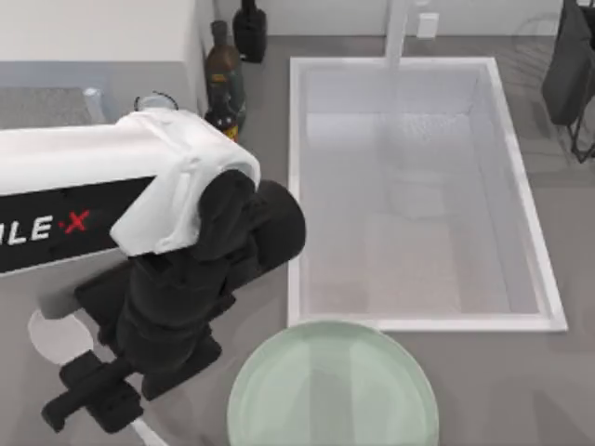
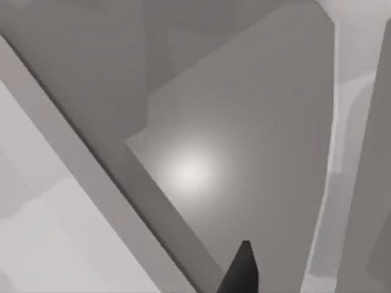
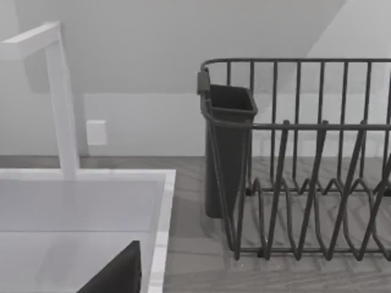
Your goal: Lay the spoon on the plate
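grey counter, sink (image 1: 299, 186) at the back; plate (image 1: 279, 390) at the front edge. my left gripper (image 1: 88, 395) hovers front-left, fingers' state unclear. spoon (image 1: 56, 336) looks light, slippery: pinch the thin handle.

Left arm (image 1: 139, 200) reaches in from left, wrist bent down, end effector (image 1: 88, 395) low.

Plate (image 1: 333, 386) cut by bottom edge; left arm (image 1: 139, 209) hides table beneath.

Dark pincer fingertip (image 2: 243, 271) over grey surfaces with a bright glare spot.
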Motion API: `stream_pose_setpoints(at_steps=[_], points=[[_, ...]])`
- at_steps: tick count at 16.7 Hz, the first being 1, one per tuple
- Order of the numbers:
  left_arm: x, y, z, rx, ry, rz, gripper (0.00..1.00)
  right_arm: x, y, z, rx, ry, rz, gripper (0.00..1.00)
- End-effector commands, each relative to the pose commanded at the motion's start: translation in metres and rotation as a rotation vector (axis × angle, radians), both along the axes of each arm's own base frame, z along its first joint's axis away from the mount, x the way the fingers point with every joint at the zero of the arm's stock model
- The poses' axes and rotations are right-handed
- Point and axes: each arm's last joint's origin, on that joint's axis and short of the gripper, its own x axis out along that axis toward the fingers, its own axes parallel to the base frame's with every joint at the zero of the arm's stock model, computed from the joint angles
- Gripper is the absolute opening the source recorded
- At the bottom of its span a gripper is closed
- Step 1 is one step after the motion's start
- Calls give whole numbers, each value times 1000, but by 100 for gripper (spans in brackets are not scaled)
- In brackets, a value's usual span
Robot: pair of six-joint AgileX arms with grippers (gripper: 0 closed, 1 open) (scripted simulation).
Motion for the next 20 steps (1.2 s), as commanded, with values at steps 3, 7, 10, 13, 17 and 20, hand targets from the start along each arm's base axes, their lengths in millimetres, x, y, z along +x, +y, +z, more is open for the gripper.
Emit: stream_pose_setpoints(at_steps=[3,7,10,13,17,20], points=[[-2,-35,-2,-53,-139,237,0,0,0,0,0,0,0,100],[-4,-77,-4,-152,-247,512,0,0,0,0,0,0,0,100],[-4,-99,-4,-217,-279,656,0,0,0,0,0,0,0,100],[-5,-111,-5,-254,-287,725,0,0,0,0,0,0,0,100],[-5,-112,-5,-257,-287,730,0,0,0,0,0,0,0,100],[-4,-110,-4,-256,-288,732,0,0,0,0,0,0,0,100]])
